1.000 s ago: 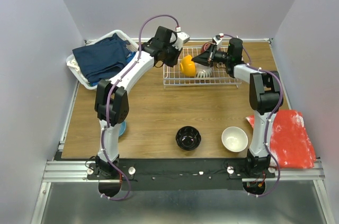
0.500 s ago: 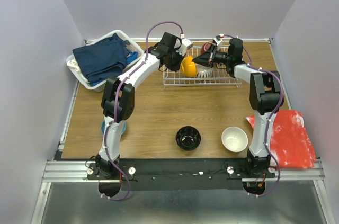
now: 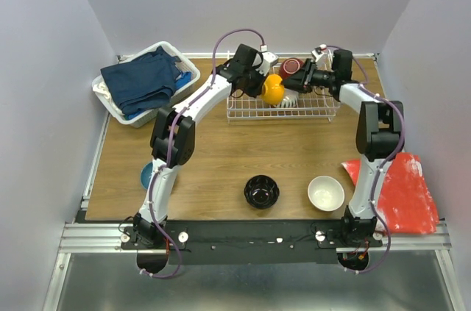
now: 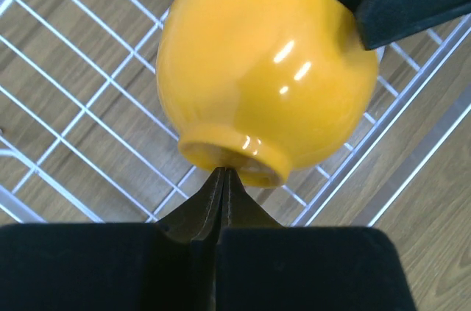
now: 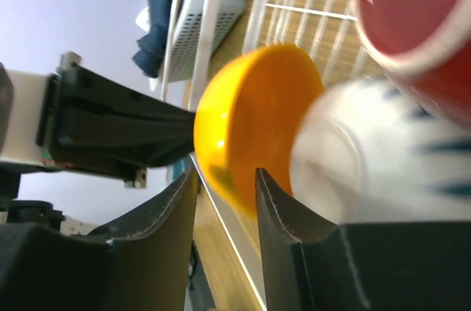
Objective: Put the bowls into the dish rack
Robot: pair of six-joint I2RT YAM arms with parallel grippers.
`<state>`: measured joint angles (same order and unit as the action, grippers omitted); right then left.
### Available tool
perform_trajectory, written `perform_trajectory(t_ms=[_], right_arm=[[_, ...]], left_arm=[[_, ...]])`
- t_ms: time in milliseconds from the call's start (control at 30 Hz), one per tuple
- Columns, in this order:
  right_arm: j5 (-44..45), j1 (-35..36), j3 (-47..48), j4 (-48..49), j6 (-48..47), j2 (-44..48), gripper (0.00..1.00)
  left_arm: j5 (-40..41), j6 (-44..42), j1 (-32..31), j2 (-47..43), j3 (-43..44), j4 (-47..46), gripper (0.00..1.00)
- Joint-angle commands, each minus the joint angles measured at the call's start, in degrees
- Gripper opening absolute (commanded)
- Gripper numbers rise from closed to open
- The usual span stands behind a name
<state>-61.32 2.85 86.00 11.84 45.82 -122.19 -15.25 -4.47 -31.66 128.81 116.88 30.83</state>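
Observation:
The orange bowl [image 3: 272, 91] stands on edge in the white wire dish rack [image 3: 316, 113]. In the left wrist view my left gripper [image 4: 221, 173] is shut and empty, its tips touching the foot of the orange bowl [image 4: 257, 76]. My right gripper [image 5: 224, 182] is open, with the rim of the orange bowl [image 5: 250, 120] in the gap between its fingers. A white patterned bowl [image 5: 368, 142] and a maroon bowl [image 5: 419, 17] sit beside it in the rack. A black bowl [image 3: 261, 192], a white bowl [image 3: 325, 193] and a blue bowl [image 3: 147, 175] lie on the table.
A white plastic basket [image 3: 118, 111] with dark blue cloth stands at the back left. A red cloth [image 3: 401, 190] lies at the right edge. My left arm stretches across the left half of the table to the rack.
My left gripper has moved right along the rack, pushing the orange bowl right. My right gripper has drawn back to the right. The maroon bowl now shows at the rack's back.

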Motion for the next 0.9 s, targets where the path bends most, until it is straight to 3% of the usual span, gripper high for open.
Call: perform_trajectory(t_ms=[0, 233, 867], right_arm=[[4.09, -3.98, 2.77, -20.34, -18.29, 7.05, 0.46], [8.85, -6.72, -0.21, -27.21, -28.67, 13.38, 0.46], [12.98, -6.81, -8.3, -28.1, -32.2, 23.23, 0.46]], left_arm=[[-2.16, 1.39, -1.82, 2.67, 4.58, -2.09, 0.06], [-2.42, 1.92, -2.88, 3.64, 5.46, -2.44, 0.06], [-3.03, 3.5, -6.83, 8.29, 12.05, -3.93, 0.06]])
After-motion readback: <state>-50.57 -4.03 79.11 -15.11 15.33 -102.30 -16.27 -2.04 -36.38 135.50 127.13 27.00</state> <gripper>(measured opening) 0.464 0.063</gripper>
